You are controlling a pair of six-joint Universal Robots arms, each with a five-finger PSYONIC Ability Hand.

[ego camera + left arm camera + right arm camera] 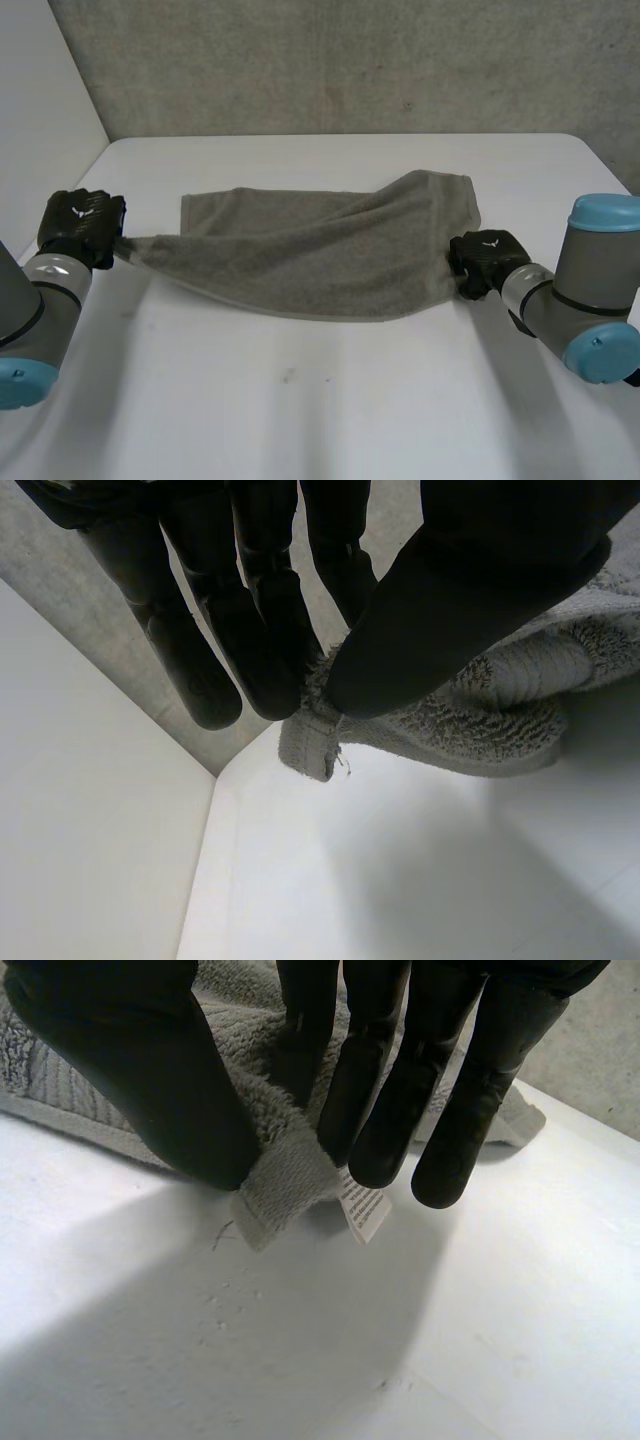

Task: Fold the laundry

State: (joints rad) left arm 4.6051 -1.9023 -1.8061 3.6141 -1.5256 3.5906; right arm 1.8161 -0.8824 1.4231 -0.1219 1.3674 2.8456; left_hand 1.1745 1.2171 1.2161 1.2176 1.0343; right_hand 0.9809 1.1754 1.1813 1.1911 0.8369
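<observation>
Grey arm joints with light-blue caps are seen closest in the head view, the left arm (30, 310) at the lower left of the frame and the right arm (590, 290) at the lower right. A grey towel (320, 250) is stretched across the middle of the frame on the white worktop (330, 400). Its left end is drawn to a point at the left hand (82, 225) at the frame's left edge, and its right end is met by the right hand (487, 262) right of centre. The towel's near edge is seen curving in a shallow arc between the two hands. Its far left corner is laid flat, and its far right part is bunched up. A grey concrete wall (350, 60) is seen across the top of the frame.

By the left wrist view, the left hand (470, 590) is shown closed on the towel (500, 710): a hemmed corner (312, 745) is pinched between the thumb and the fingers (250, 600), and its tip is left sticking out past the fingertips. The rest of the cloth is gathered in folds beside the thumb, above the worktop (420, 880).

By the right wrist view, the right hand (140, 1070) is likewise shown gripping the towel (285, 1175). A corner is clamped between the thumb and the fingers (400, 1090). A small white label (363, 1210) is seen hanging from the cloth just below the fingertips, over the worktop (300, 1360).
</observation>
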